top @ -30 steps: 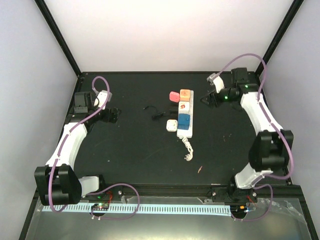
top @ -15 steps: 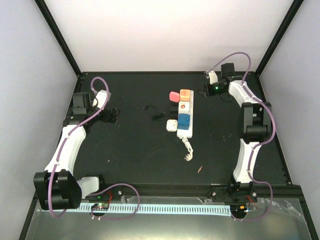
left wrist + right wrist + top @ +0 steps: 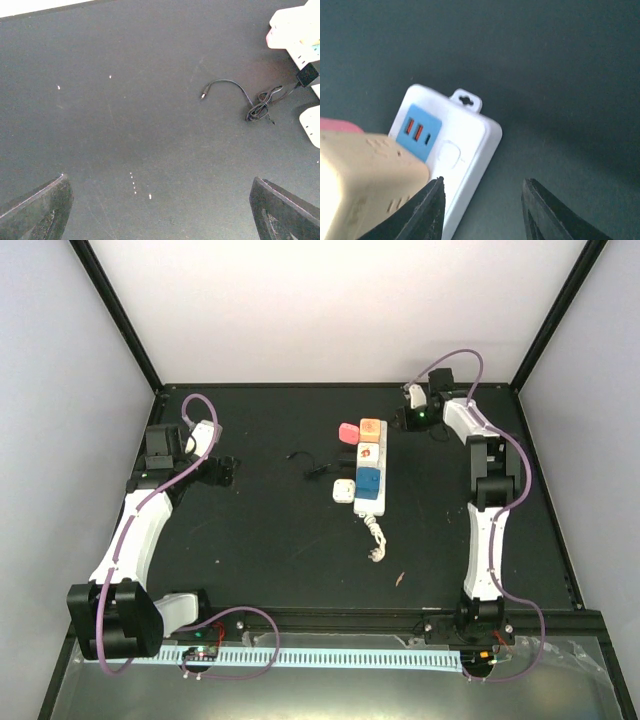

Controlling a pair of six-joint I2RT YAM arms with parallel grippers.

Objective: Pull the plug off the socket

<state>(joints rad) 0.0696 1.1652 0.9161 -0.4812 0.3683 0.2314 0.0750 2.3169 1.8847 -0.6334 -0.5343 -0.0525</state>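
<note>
Long white plastic power strip point(image 3: 371, 505) lies flat at the centre of the top view, running up-down on the black table point(image 3: 260, 540). Its short bundled white cord point(image 3: 375, 540) trails toward the bottom of the frame. Seated on it: peach cube adapter point(image 3: 371, 427) at the upper end, white cube with red mark point(image 3: 368, 452) below that, then blue cube point(image 3: 367, 483). A pink block point(image 3: 349, 432) sits just left of the peach one, and a small white cube point(image 3: 343, 490) sits just left of the blue one (whether either is plugged in, cannot tell). Thin black cable point(image 3: 305, 462) lies loose left of the strip.

Right gripper point(image 3: 402, 418) is just upper right of the strip's upper end. In the right wrist view its claw point(image 3: 482, 182) stands apart, gripping nothing; between the fingers point(image 3: 415, 215) show the strip's end and bare table. The peach cube adapter point(image 3: 365, 185) fills the lower left of that view.

Left gripper point(image 3: 228, 469) is at left of the top view, well apart from the strip. Its claw point(image 3: 160, 179) is spread wide and empty over bare table.
</note>
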